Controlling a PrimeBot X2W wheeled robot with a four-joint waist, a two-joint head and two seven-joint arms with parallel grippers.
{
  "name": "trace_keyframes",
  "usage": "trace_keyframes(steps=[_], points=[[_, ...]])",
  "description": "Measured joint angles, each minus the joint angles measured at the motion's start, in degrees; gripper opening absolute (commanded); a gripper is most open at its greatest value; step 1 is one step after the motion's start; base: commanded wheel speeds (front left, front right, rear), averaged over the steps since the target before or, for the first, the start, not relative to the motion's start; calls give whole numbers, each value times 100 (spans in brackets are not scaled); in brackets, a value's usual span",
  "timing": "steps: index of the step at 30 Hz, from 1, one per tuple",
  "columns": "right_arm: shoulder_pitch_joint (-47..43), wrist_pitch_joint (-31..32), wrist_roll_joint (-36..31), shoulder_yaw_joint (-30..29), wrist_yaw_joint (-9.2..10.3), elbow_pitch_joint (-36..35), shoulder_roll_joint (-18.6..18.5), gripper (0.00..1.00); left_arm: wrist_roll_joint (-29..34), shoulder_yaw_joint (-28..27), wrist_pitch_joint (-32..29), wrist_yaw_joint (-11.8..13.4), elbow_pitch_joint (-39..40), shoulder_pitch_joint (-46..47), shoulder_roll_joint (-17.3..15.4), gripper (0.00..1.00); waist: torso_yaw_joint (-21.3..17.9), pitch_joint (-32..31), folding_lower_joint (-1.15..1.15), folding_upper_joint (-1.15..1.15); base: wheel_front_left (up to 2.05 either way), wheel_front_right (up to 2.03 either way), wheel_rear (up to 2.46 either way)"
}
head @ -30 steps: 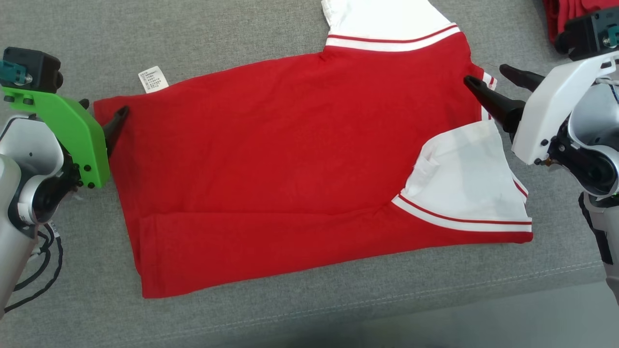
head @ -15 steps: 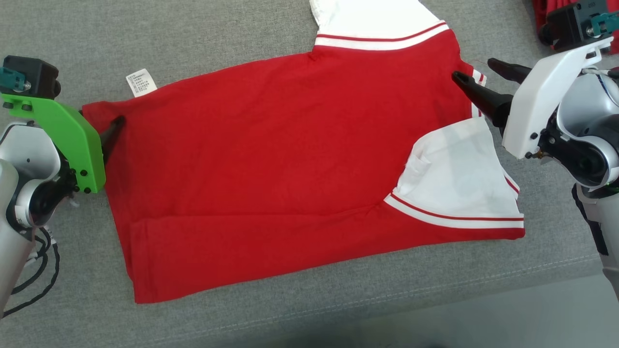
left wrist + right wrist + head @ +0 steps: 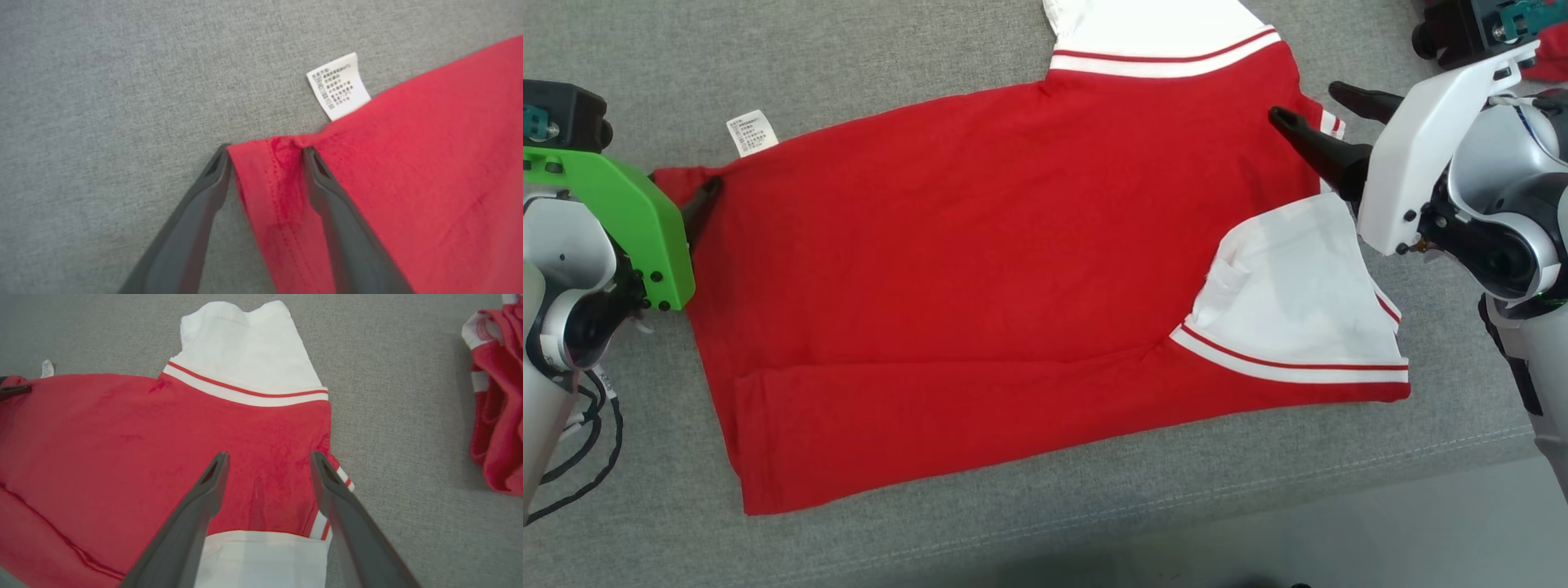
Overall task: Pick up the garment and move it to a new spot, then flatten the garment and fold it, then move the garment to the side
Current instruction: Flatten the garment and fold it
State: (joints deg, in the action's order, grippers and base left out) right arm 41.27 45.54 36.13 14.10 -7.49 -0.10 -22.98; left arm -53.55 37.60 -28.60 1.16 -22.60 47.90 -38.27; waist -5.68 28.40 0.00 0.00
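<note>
A red garment (image 3: 980, 269) with white sleeves and red-striped white trim lies spread on the grey cushioned surface (image 3: 931, 65). My left gripper (image 3: 265, 153) is at the hem corner by the white care label (image 3: 338, 86). Its fingers stand apart on either side of that corner, with a slightly bunched strip of red hem between them. In the head view one dark finger (image 3: 703, 200) shows beside the green bracket. My right gripper (image 3: 269, 455) hovers open over the red shoulder by the striped collar edge (image 3: 341, 477), holding nothing. In the head view the right gripper (image 3: 1307, 102) sits at the garment's upper right.
A second red and white garment (image 3: 494, 404) lies bunched to the right, also at the head view's top right corner (image 3: 1547, 61). The surface's seamed front edge (image 3: 1258, 482) runs along the bottom, with pale floor (image 3: 1421, 539) below it.
The whole head view has shifted, so the camera moved. The right gripper has edged a little further over the red shoulder. The left fingers stay at the hem corner.
</note>
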Motion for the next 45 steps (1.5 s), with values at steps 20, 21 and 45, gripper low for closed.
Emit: trace_keyframes(steps=[20,21,45], points=[[1318,375,-512,-142,0,1043,-179,100,283,160,552,-48,782,73,307,0,565,-13,0,0,0,0,0],[1470,400,-583,-154,0,1174,-167,100,289,174,557,-13,845,73,348,0,623,7,0,0,0,0,0],[3347,1238,-1553,-113,0,3346,-361,100,524,681,937,-396,530,857,1630,0,2132,843,0,0,0,0,0]])
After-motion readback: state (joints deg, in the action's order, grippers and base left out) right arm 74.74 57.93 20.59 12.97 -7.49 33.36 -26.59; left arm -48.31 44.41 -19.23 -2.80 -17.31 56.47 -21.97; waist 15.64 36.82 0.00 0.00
